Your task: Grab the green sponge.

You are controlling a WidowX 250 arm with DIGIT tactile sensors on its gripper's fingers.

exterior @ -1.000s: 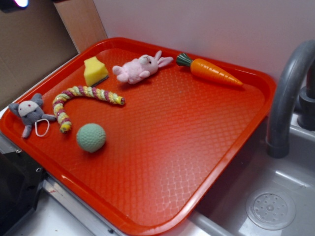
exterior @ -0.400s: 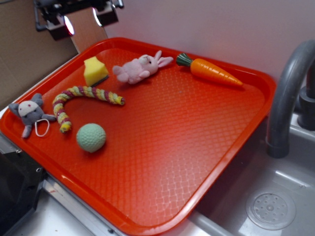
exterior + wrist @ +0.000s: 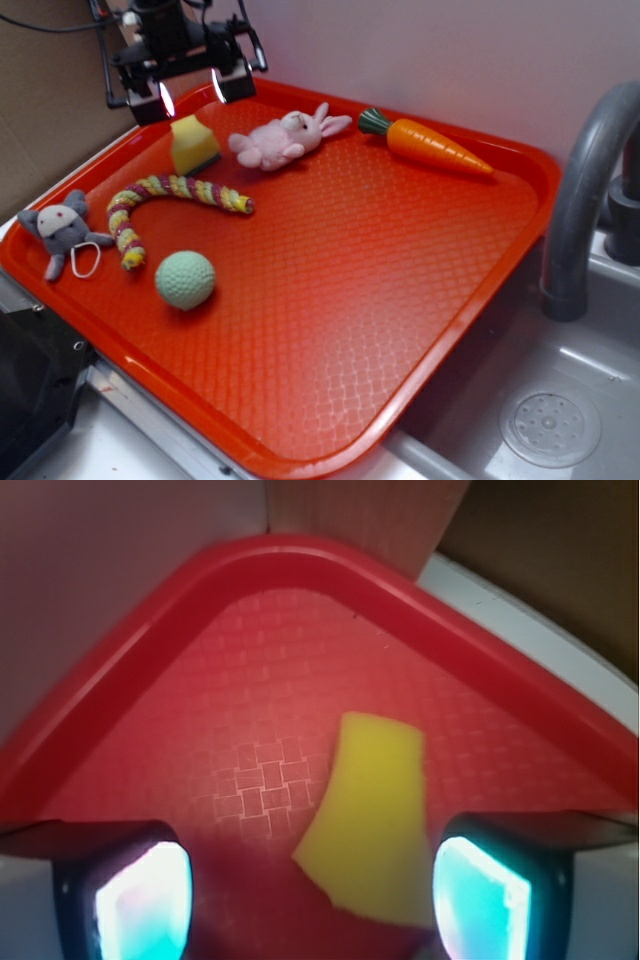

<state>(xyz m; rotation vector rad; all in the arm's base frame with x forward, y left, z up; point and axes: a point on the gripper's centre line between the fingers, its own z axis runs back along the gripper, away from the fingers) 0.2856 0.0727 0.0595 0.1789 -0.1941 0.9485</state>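
The green sponge (image 3: 194,146), a small yellow foam wedge with a thin dark green layer on its lower side, lies on the red tray (image 3: 380,260) near its far left corner. My gripper (image 3: 190,95) hangs open just above and behind it, fingers spread wide. In the wrist view the sponge (image 3: 370,815) shows as a yellow wedge between my two fingertips (image 3: 480,905), nearer the right one, with the gripper (image 3: 312,905) open around it and not touching.
A pink bunny (image 3: 285,138) lies right of the sponge. A striped rope toy (image 3: 165,200), a grey plush (image 3: 63,232), a pale green dimpled ball (image 3: 185,279) and a carrot (image 3: 425,143) lie on the tray. A faucet (image 3: 585,190) and sink (image 3: 550,425) stand at right.
My gripper has come into view from the upper left and moved down and right, from off the tray's corner to just above the sponge. The objects have not moved.
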